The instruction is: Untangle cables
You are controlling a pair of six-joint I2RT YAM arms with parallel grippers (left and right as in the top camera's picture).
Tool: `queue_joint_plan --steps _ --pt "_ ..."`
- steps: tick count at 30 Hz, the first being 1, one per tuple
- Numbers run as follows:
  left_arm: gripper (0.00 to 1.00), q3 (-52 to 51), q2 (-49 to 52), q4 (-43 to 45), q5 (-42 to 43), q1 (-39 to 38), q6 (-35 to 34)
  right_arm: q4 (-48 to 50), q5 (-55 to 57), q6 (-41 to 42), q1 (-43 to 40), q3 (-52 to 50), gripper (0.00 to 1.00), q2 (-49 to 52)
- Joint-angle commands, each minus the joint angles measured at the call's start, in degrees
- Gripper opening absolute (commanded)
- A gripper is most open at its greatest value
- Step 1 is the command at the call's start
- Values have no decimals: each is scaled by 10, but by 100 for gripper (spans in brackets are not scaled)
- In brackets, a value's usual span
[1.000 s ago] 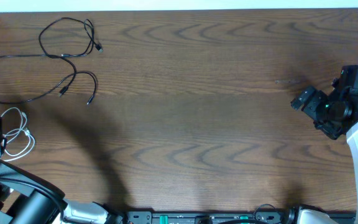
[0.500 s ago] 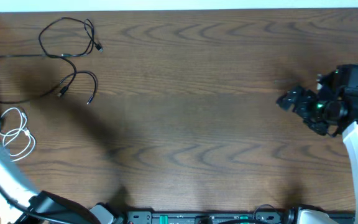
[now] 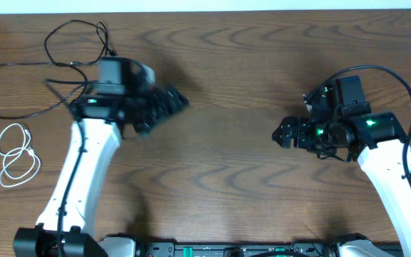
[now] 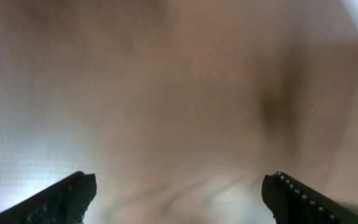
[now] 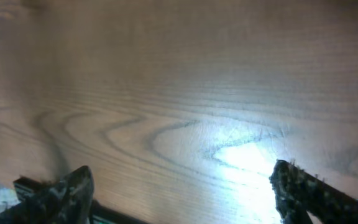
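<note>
Overhead: fixed, straight down, far, whole wooden table (image 3: pixel 227 178). Left wrist: close, blurred, facing 3 o'clock across table. Right wrist: low, oblique, facing 9 o'clock. All share mid-table wood grain.

Dark brown wood-grain table (image 3: pixel 227 178) fills the overhead view, wavy grain running across it. Thin white strip (image 3: pixel 205 5) along the far edge, can't tell if it's wall or floor. Black strip (image 3: pixel 212 250) with green marks along the near edge. Bright glare patch (image 5: pixel 247 154) on the tabletop in the right wrist view. Left wrist view is blurred: brown wood, pale area (image 4: pixel 17 143) at left
</note>
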Motion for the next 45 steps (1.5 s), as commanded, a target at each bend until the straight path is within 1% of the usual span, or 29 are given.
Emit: queue_joint_plan --steps 1,4,5,7,9,12,14,15,18,19,21,26,45 --pt "91 14 -47 -59 -160 -62 42 -7 18 -9 4 -1 99 -18" --pt "92 14 -127 -107 -261 -110 43 -8 44 -5 3 -1 99 -54" --pt "92 14 -162 -123 -273 -122 40 -9 49 -1 3 -1 99 -69" --pt "91 14 -210 -142 -273 -132 35 -12 54 5 3 -1 99 -97" --pt "92 14 -288 -169 -278 -137 23 -25 82 10 3 -1 99 -148" --pt "91 14 -370 -195 -290 -137 15 -44 108 11 4 -1 99 -202" --pt "91 14 -419 -218 -306 -137 15 -62 108 14 4 -1 99 -237" --pt "91 14 -462 -247 -332 -137 15 -82 110 13 4 -1 99 -270" --pt "92 14 -512 -284 -348 -137 15 -111 117 13 4 -1 99 -313" --pt "92 14 -537 -302 -348 -137 15 -137 120 13 4 -1 99 -335" --pt "92 14 -555 -315 -348 -137 15 -150 125 13 4 -1 99 -350" --pt "92 14 -571 -341 -348 -137 15 -143 118 16 4 -1 99 -359" --pt "92 14 -570 -349 -348 -137 15 -147 120 17 4 -1 99 -359"
